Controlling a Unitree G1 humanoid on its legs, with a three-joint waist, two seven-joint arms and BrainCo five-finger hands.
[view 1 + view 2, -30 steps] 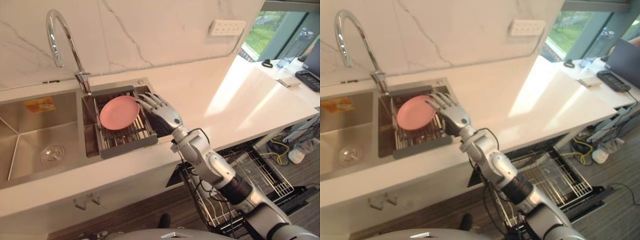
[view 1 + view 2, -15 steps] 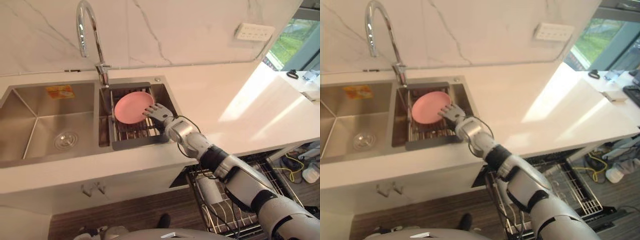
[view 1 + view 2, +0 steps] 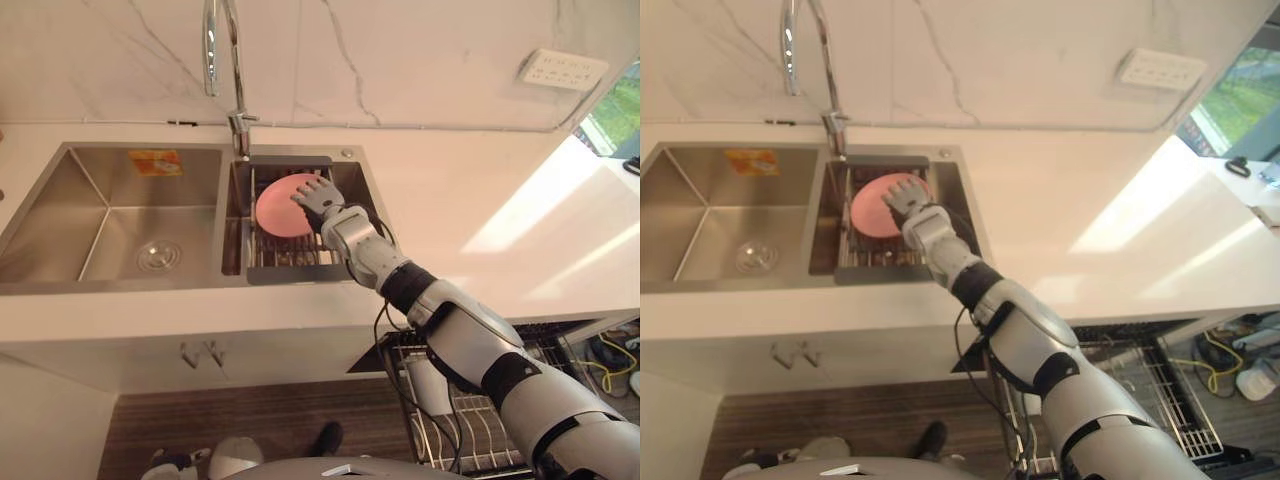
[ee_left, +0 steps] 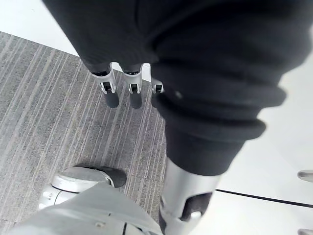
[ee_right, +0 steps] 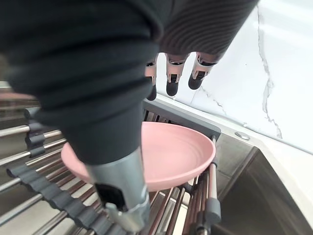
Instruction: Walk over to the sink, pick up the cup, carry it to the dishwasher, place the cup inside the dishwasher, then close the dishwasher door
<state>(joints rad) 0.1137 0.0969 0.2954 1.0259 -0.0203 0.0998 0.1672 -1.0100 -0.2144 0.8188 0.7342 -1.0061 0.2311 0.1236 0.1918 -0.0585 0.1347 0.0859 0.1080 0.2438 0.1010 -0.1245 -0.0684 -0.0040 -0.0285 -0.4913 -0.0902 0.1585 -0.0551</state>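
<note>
Fingers (image 5: 172, 85) of my right hand (image 3: 320, 197) are straight, holding nothing, just over the shallow pink plastic dish (image 5: 176, 156) (no cup visible) propped inside the dark wire rack (image 3: 290, 272). I'd get the thumb under its rim, then close gently. My left hand (image 4: 111, 90) hangs relaxed.

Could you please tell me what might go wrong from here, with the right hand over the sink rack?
1. The shallow pink round dish lies tilted on the dark wire rack; the open right hand over it might push it sliding rather than grip it.
2. The curved chrome tap stands just behind the rack, so a lift may knock it.
3. I see a dish here, not a cup.
</note>
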